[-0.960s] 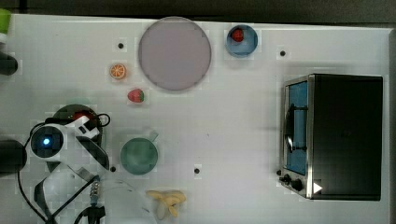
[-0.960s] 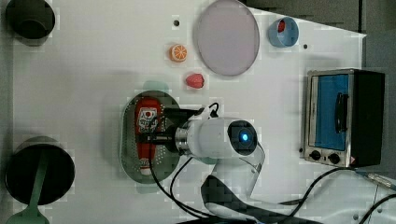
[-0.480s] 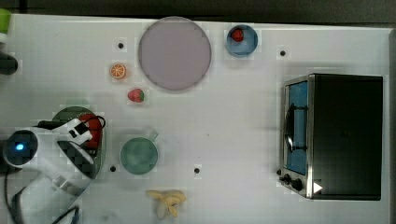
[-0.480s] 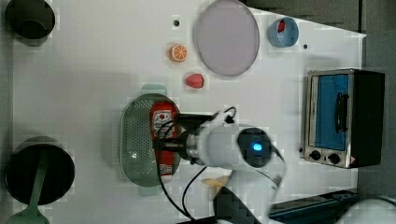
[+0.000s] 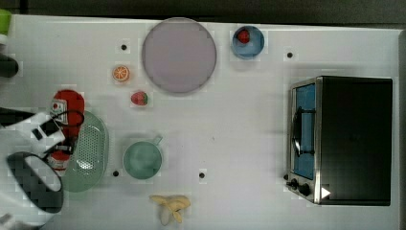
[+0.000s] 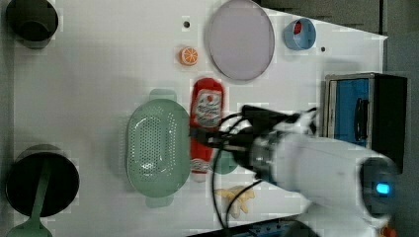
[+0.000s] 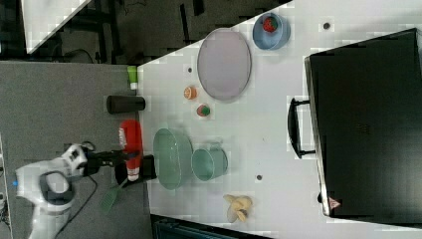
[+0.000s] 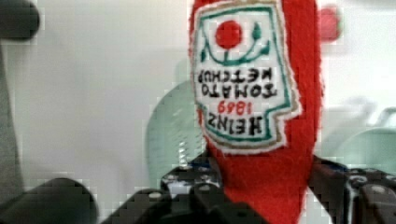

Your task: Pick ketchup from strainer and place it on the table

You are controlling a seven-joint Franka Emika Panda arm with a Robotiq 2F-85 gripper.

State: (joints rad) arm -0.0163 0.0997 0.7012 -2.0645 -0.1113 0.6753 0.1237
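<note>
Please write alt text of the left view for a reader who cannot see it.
The robot's claw holds the red ketchup just beside the mint-green strainer, which has nothing in it. Around them on the white table are an orange slice, a large round plate and a toaster oven.

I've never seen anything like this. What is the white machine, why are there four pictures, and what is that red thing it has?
The white machine is a robot arm; its tool works like a hand. Three pictures come from cameras looking over the white table; the fourth comes from a camera on the arm's wrist, so it sees close up. The red thing is a soft toy ketchup bottle, gripped by the tool and lifted out of the mint-green strainer, which now has nothing in it. Also on the table: a large round plate, a blue bowl with a strawberry in it, an orange slice, another strawberry, a green cup, a banana and a small oven.
</note>
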